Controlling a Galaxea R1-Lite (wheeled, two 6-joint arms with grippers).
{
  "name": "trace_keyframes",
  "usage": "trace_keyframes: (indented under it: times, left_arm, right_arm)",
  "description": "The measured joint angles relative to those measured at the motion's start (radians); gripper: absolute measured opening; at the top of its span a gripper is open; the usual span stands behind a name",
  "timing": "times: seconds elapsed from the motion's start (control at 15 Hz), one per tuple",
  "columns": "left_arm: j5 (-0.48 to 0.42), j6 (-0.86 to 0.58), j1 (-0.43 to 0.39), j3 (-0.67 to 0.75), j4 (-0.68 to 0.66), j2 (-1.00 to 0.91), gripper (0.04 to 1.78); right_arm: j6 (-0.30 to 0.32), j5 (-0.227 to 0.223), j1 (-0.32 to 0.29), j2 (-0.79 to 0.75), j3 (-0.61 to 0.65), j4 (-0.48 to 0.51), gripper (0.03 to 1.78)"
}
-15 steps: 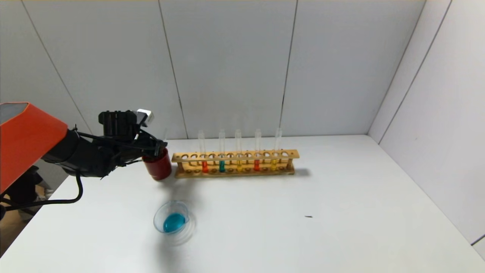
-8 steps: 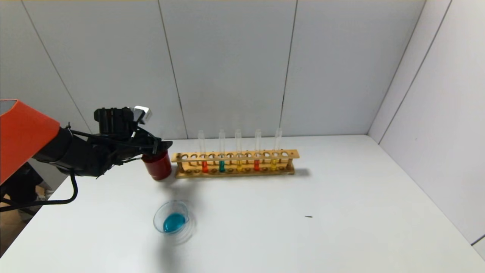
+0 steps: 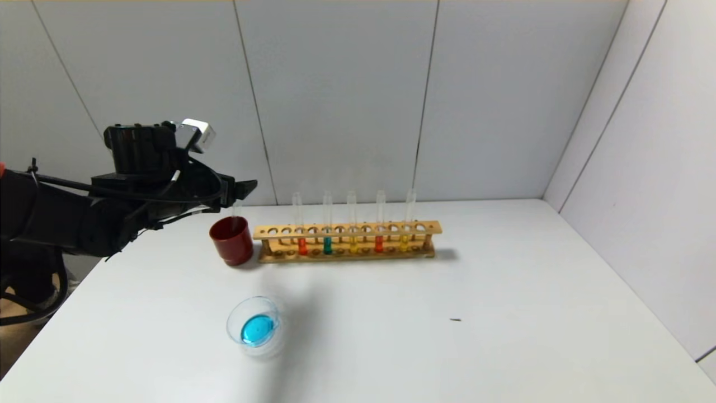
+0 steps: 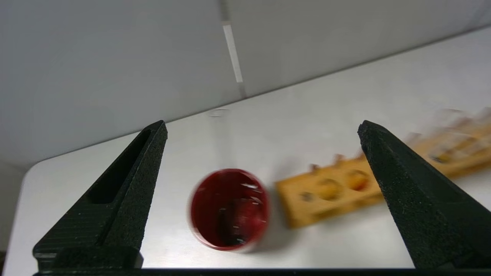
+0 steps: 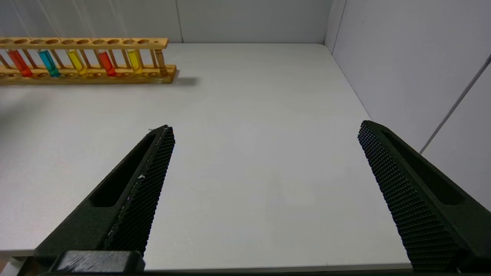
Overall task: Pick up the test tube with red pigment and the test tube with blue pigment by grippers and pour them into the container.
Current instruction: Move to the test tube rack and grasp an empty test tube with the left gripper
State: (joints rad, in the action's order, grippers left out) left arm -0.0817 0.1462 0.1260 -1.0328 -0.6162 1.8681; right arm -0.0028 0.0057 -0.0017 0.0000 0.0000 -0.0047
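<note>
Two tubes with orange-red liquid (image 3: 302, 245) (image 3: 378, 243) stand in the wooden rack (image 3: 347, 254); they also show in the right wrist view (image 5: 17, 62) (image 5: 106, 63). One tube with cyan-blue liquid shows. The clear glass container (image 3: 269, 307) sits in front of the rack and holds cyan-blue liquid. An empty clear tube (image 3: 236, 210) stands in the dark red cup (image 3: 232, 245). My left gripper (image 3: 246, 189) is open and empty, raised above the cup (image 4: 229, 209). My right gripper (image 5: 264, 128) is open and empty over the table's near right part.
The rack also holds two yellow tubes (image 3: 352, 244) (image 3: 404, 243). The dark red cup stands against the rack's left end. Grey walls close the back and right. A small dark speck (image 3: 456, 319) lies on the table.
My left gripper has lifted up, away from the red cup's rim. The clear tube stays standing in the cup.
</note>
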Motion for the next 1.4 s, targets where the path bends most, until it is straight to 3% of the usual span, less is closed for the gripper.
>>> trace_keyframes:
  times: [0.33, 0.8, 1.4]
  left_arm:
    - [0.004, -0.055, 0.136, 0.154, -0.029, -0.076, 1.75]
    - [0.004, -0.108, 0.185, 0.225, -0.396, 0.112, 1.75]
    - [0.004, -0.108, 0.179, 0.098, -0.371, 0.28, 1.75]
  right_arm:
    - [0.0, 0.0, 0.0, 0.0, 0.0, 0.0, 1.75]
    - [0.0, 0.0, 0.0, 0.0, 0.0, -0.001, 1.75]
    - [0.0, 0.0, 0.0, 0.0, 0.0, 0.0, 1.75]
